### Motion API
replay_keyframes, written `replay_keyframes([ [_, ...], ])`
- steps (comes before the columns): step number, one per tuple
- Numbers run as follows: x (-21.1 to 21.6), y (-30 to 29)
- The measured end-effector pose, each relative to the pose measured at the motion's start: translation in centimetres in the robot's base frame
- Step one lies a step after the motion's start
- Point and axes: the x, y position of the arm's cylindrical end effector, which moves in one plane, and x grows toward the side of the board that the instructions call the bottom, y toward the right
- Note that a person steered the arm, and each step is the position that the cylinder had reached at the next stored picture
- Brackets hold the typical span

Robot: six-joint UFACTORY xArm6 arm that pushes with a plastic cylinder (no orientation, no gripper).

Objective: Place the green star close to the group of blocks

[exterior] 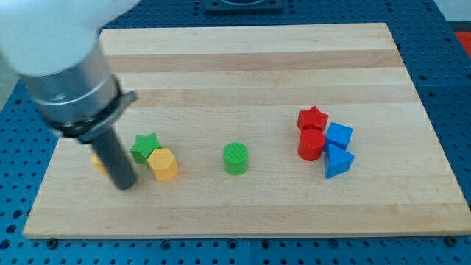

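Observation:
The green star [145,146] lies at the view's left on the wooden board [243,66], touching a yellow hexagon block [163,163] at its lower right. My tip [125,185] rests on the board just left of and below the star, close to the yellow hexagon. A group of blocks sits at the view's right: a red star [312,118], a red cylinder [310,145], a blue cube-like block [338,136] and a blue triangle [337,162]. A green cylinder [235,158] stands alone between the star and the group.
Another yellow block [97,160] shows partly behind the rod at the left. The arm's grey body [66,81] covers the board's upper left corner. A blue perforated table [449,88] surrounds the board.

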Motion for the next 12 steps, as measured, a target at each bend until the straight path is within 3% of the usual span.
replay_keyframes([
  [1, 2.1, -6.2],
  [2, 2.1, -7.4],
  [4, -3.1, -2.0],
  [9, -5.2, 3.4],
  [12, -5.8, 13.0],
])
